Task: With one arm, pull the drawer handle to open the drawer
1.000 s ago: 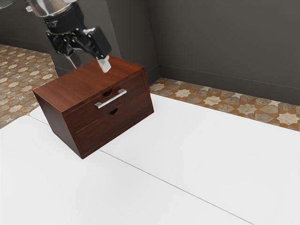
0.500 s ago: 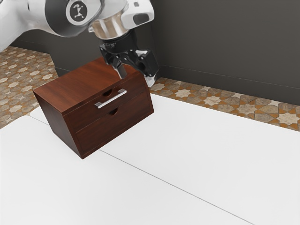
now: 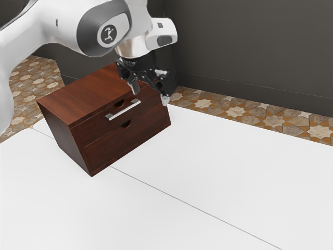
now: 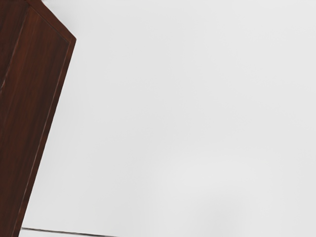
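Observation:
A dark wooden cabinet (image 3: pixel 88 99) with two drawers stands on the white table (image 3: pixel 223 172), toward the exterior view's left. The upper drawer (image 3: pixel 112 115) carries a silver bar handle (image 3: pixel 123 110) and sits flush with the cabinet's front. My black gripper (image 3: pixel 150 93) hangs open over the cabinet's top corner on the exterior view's right. It is just above and to the right of the handle, and nothing is between its fingers. In the wrist view the cabinet's front (image 4: pixel 29 123) runs along one side, with white table (image 4: pixel 197 123) beside it.
A thin seam (image 3: pixel 182 203) crosses the white table diagonally. Beyond the table's far edge lies patterned tile floor (image 3: pixel 260 114) below a dark wall (image 3: pixel 250 41). Open table surface spreads in front of the cabinet and to the exterior view's right.
My arm has swung from above the cabinet's back left toward the exterior view's right and come down to the cabinet's right top corner. The cabinet and drawer have not moved.

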`<move>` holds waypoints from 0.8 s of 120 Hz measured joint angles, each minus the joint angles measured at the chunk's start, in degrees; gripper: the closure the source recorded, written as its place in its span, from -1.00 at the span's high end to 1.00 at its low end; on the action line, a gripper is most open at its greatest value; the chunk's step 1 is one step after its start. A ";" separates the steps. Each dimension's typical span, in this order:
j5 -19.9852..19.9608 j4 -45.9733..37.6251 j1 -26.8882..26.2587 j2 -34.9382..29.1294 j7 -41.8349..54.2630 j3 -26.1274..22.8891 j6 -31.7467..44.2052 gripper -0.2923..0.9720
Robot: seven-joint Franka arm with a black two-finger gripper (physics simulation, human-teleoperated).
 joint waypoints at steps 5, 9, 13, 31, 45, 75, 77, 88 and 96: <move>1.81 -1.39 0.21 0.05 0.72 0.09 2.16 0.54; 3.13 -2.23 0.53 0.05 1.27 0.13 3.69 0.54; 4.23 -2.80 0.86 0.05 1.79 0.14 5.01 0.54; 6.97 -6.06 2.01 0.05 3.89 1.75 8.96 0.54; 7.98 -8.31 2.56 -0.03 5.19 2.22 10.72 0.54; 8.54 -9.96 4.07 0.08 7.26 2.28 13.44 0.54; 8.57 -10.15 4.18 0.10 7.37 2.28 13.64 0.54; 8.66 -10.73 4.84 0.22 7.93 2.28 14.69 0.54; 9.09 -10.84 5.22 0.56 8.29 2.28 15.41 0.54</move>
